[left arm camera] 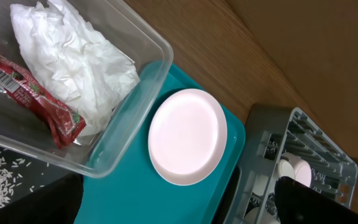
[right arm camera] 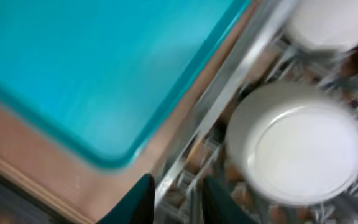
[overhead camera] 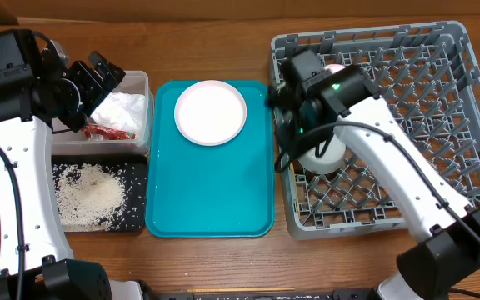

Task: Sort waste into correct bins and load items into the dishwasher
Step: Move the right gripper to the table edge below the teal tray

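Wood-grain counter (overhead camera: 223, 33) all over, pretty cluttered. The left tool (overhead camera: 98, 77) is held spread wide with nothing in it, the clear tub (overhead camera: 144, 83) right under it, napkin (left arm camera: 73, 56) and red wrapper (left arm camera: 36, 99) seen inside. The right tool (right arm camera: 178, 198) is parted a little, nothing pinched, over the grey rack (overhead camera: 440, 100) wall, a white bowl (right arm camera: 303, 146) just ahead. The pink plate (overhead camera: 211, 112) is sat on the teal tray (overhead camera: 215, 192) between both tools.

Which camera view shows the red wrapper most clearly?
The left wrist view: the red wrapper lies close and sharp in the clear tub, beside the white napkin, with its barcode visible. In the overhead view it is only a small red strip. The right wrist view does not show it.
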`<state>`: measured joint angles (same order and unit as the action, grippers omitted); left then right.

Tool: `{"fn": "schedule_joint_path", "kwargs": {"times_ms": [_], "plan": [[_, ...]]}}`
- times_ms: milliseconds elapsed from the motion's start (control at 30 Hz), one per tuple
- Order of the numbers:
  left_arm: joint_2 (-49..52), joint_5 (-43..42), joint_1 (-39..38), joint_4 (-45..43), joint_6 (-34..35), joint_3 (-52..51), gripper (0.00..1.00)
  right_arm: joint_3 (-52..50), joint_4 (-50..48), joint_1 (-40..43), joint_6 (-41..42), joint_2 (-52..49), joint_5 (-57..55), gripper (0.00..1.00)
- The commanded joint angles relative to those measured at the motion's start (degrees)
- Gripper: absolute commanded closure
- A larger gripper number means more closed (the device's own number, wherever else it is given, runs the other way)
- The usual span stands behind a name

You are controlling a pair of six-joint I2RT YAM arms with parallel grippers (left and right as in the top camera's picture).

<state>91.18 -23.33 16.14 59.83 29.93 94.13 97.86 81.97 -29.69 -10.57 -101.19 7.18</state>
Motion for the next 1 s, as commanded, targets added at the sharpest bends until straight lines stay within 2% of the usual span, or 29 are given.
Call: {"fn": "schedule_joint_path", "kwargs": {"times_ms": [0, 267, 567, 733, 800, 867, 967], "plan": [[-0.9, 0.2, 0.0, -0.1, 0.5, 1.0, 0.0, -1.0, 2.3, -3.1, -7.8, 0.4, 3.5, 0.73], [-0.9, 0.2, 0.0, -0.1, 0.5, 1.0, 0.0, -9.1, 4.9, -14.3, -16.5, 0.4, 4.3, 0.73], [-0.9, 0.2, 0.0, -0.1, 0.5, 1.0, 0.0, -22.1, -1.4, -26.5, -16.7, 0.2, 6.0, 0.72], [-0.9, 0.2, 0.0, -0.1, 0.5, 1.0, 0.0, -22.9, -4.0, -29.9, -16.5, 0.2, 15.7, 0.48], [-0.9, 0.2, 0.0, -0.1, 0.5, 1.0, 0.0, -22.9, -5.1, -30.6, -16.4, 0.2, 18.6, 0.48], [-0.9, 0.2, 0.0, -0.1, 0.5, 1.0, 0.0, -22.9, -6.6, -30.7, -11.0, 0.2, 17.9, 0.54], [-0.9, 0.2, 0.0, -0.1, 0.5, 1.0, 0.0, -24.7, -9.2, -30.7, -4.2, 0.2, 13.2, 0.55]]}}
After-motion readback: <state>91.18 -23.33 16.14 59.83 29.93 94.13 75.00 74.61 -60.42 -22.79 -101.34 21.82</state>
